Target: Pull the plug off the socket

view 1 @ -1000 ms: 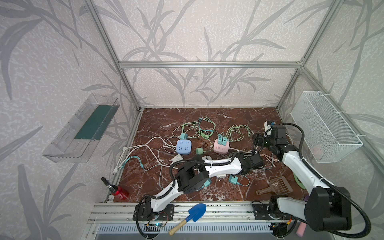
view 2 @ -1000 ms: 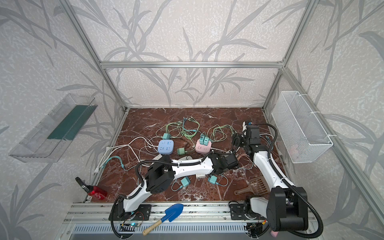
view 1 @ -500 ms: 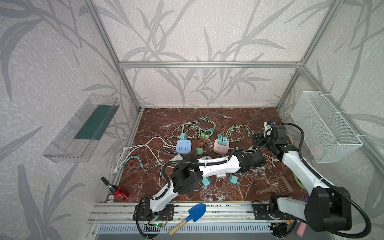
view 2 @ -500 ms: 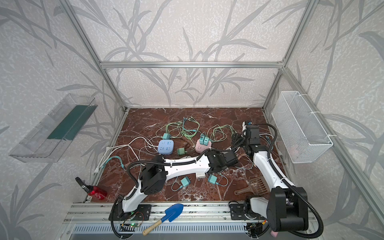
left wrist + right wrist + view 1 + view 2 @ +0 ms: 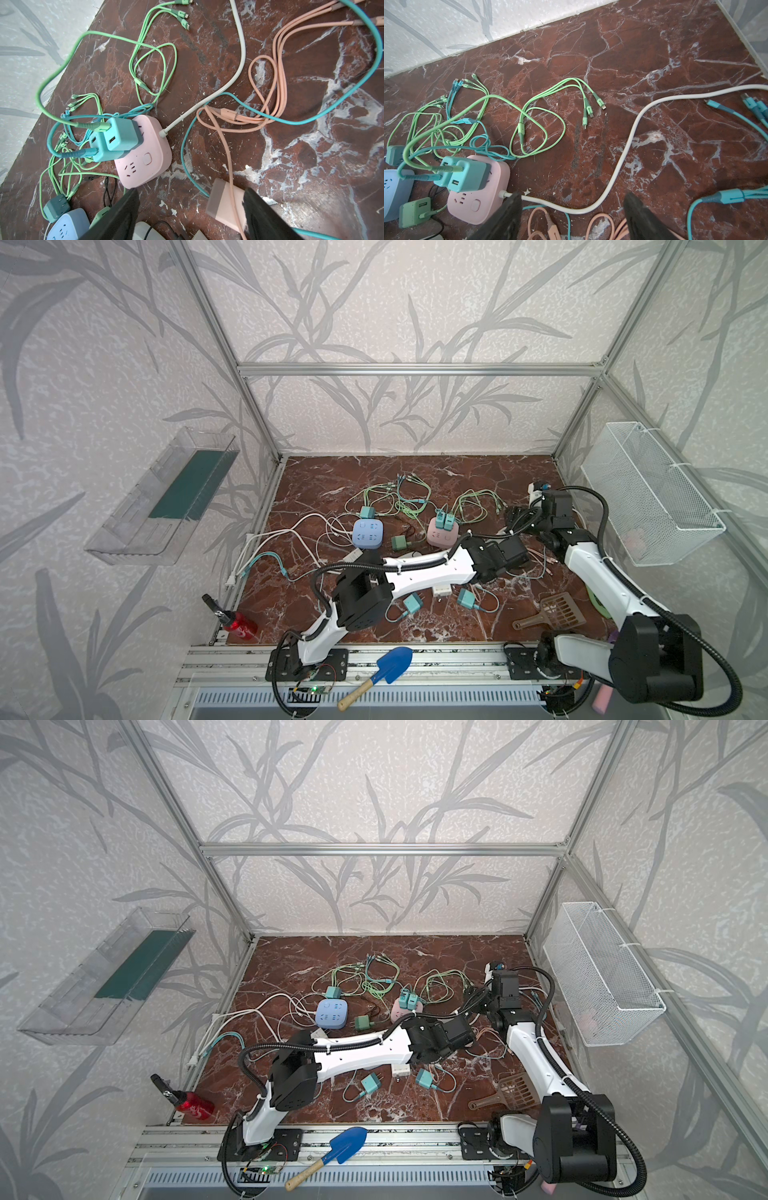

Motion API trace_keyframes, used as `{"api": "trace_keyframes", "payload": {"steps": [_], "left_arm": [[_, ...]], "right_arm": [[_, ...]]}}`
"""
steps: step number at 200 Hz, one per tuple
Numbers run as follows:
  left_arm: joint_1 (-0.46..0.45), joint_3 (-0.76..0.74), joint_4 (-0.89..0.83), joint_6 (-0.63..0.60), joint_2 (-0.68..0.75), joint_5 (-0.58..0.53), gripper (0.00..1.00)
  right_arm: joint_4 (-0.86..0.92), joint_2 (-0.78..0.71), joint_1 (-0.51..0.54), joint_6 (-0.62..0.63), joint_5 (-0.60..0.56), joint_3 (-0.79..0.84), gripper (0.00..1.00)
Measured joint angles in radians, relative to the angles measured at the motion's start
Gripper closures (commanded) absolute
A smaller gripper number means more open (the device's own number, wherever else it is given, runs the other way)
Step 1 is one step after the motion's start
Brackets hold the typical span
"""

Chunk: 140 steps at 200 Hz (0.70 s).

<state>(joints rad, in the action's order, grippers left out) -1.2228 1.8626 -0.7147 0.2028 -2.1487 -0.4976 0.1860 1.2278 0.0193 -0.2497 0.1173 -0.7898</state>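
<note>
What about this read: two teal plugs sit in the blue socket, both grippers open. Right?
One thing is wrong: the two teal plugs sit in the pink socket, not the blue socket. The left wrist view shows it plainly. The rest holds: the left gripper and the right gripper are both open.

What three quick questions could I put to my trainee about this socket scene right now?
1. True or false: the right tool is clamped on a cable.
2. How many teal plugs sit in the pink socket? A one, B two, C three.
3. Fill in: the pink socket's own cord is ____ in colour.
Key: 1 false, its jaws stand open; 2 B; 3 white.
</note>
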Motion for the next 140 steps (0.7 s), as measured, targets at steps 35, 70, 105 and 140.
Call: {"api": "trace_keyframes", "payload": {"steps": [35, 70, 105, 140], "left_arm": [[0.015, -0.100, 0.056, 0.031, 0.061, 0.018, 0.19], [0.039, -0.186, 0.111, 0.060, 0.119, 0.024, 0.18], [0.079, -0.277, 0.171, 0.088, 0.192, 0.023, 0.16], [0.135, -0.391, 0.240, 0.108, 0.279, 0.008, 0.14]], "right_arm": [[-0.005, 0.000, 0.000, 0.011, 0.062, 0.000, 0.24], [-0.036, 0.014, 0.000, 0.011, 0.148, 0.002, 0.28], [-0.071, 0.053, 0.023, 0.006, 0.203, 0.003, 0.31], [-0.080, 0.093, 0.100, 0.024, 0.215, 0.003, 0.33]]}}
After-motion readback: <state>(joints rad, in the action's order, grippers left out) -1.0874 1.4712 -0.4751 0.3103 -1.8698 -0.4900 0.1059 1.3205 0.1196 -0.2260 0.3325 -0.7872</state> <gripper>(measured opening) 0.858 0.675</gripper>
